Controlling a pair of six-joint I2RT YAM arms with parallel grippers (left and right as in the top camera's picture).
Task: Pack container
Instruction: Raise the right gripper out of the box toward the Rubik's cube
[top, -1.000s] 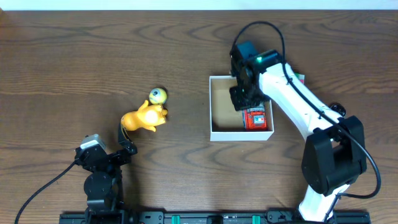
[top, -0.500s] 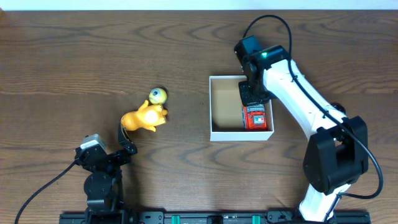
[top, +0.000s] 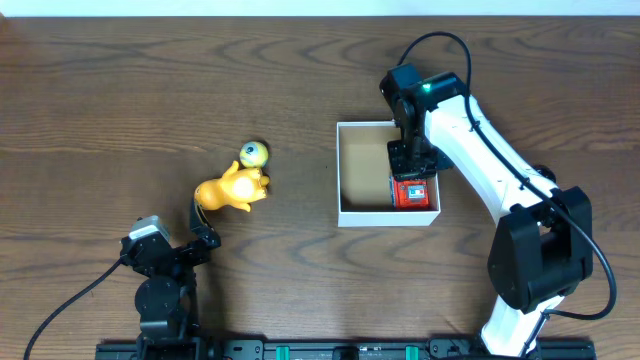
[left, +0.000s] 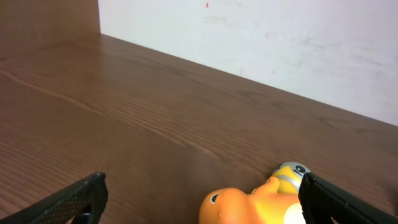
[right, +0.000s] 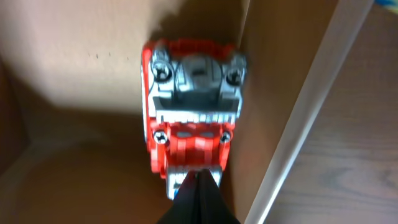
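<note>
Two toys, an orange figure (top: 230, 190) and a small eyeball ball (top: 254, 153), lie well left of the container (top: 340, 175), just ahead of my left gripper (top: 203, 228), which gapes wide and empty and is the nearer one. My right gripper (right: 199, 193), pinched together on nothing, hangs over the red toy (top: 411, 190) against the container's right wall.

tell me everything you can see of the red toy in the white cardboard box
The red and grey plastic toy looks like a small vehicle lying underside up, silver screws showing. It rests on the brown floor of the white cardboard box, tight against one wall. The right gripper hangs shut over one end.
</note>
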